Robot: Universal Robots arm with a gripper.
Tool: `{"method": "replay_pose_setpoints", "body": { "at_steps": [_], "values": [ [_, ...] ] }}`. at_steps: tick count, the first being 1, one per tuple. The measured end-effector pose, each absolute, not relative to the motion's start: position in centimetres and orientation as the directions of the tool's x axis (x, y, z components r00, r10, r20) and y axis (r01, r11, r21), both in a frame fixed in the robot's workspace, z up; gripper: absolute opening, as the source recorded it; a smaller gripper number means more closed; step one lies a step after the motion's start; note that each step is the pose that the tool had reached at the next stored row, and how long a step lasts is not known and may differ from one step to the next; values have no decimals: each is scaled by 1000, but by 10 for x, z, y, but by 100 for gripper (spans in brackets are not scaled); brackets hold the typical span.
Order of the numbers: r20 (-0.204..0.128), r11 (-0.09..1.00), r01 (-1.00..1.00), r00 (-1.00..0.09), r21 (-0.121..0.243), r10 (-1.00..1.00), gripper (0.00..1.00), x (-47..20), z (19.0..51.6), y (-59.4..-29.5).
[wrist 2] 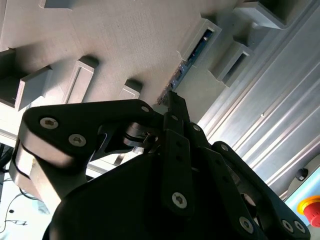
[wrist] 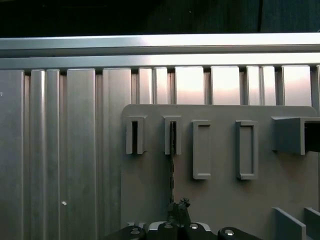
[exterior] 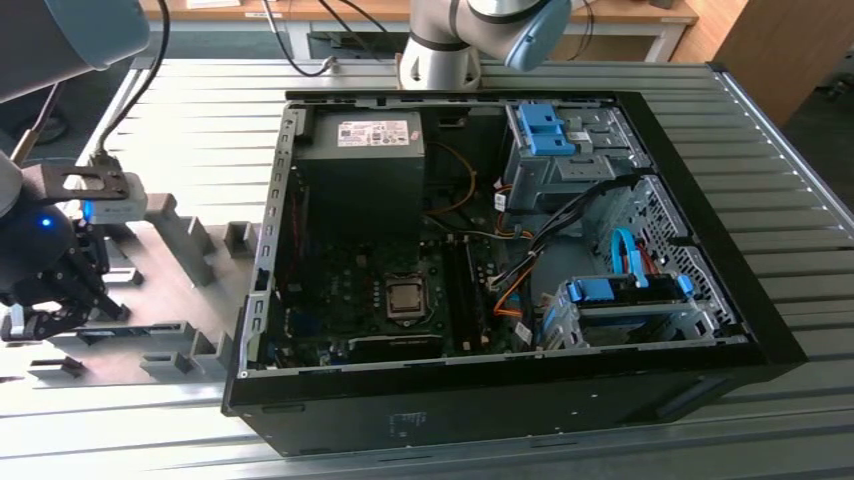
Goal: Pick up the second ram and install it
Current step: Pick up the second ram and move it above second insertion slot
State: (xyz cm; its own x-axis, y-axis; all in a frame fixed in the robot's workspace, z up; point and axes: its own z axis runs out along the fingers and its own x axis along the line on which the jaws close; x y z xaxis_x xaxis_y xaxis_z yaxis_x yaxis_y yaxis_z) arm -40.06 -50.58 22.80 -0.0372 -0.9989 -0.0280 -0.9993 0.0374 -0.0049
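One ribbed metal desk [exterior: 174, 130] carries everything. Biggest item on it is the open black PC case [exterior: 467, 420], lying on its side mid-desk with board and cabling exposed. Blue drive brackets [exterior: 541, 130] sit toward the desk's far edge in the exterior view.

The arm [exterior: 441, 60] has its base at that far edge, behind the case. We see its wrist end down by the desk's edge on the exterior view's left.

A grey fixture plate [exterior: 147, 290] lies flat there, just beside the case wall, with raised grey blocks [wrist: 201, 150] on it. The end effector [exterior: 38, 322] hangs low over the plate, at the end toward the desk's near edge in the exterior view.

In both wrist views its fingers come together at the tip just above the middle of the second ram [wrist: 172, 175]. We read it as closed but not gripping the stick.

The second ram stands on its long edge on the plate. One end is seated in a narrow slotted block [wrist: 172, 136], and it runs straight from that block under the fingertips. A twin slotted block [wrist: 135, 136] sits just beside it; we cannot tell what its slot holds.
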Motion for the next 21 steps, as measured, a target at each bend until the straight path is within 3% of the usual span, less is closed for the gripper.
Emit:
{"method": "replay_pose_setpoints", "body": {
  "at_steps": [3,6,7,8,21],
  "values": [
    [-28,37,-999,-37,-5,-999,11,-401,228,-506],
    [-28,37,-999,-37,-5,-999,29,-401,228,-506],
    [-28,37,-999,-37,-5,-999,29,-401,228,-506],
    [-28,37,-999,-37,-5,-999,35,-401,228,-506],
    [-20,37,-999,-37,-5,-999,35,-401,211,-506]
  ]
}}
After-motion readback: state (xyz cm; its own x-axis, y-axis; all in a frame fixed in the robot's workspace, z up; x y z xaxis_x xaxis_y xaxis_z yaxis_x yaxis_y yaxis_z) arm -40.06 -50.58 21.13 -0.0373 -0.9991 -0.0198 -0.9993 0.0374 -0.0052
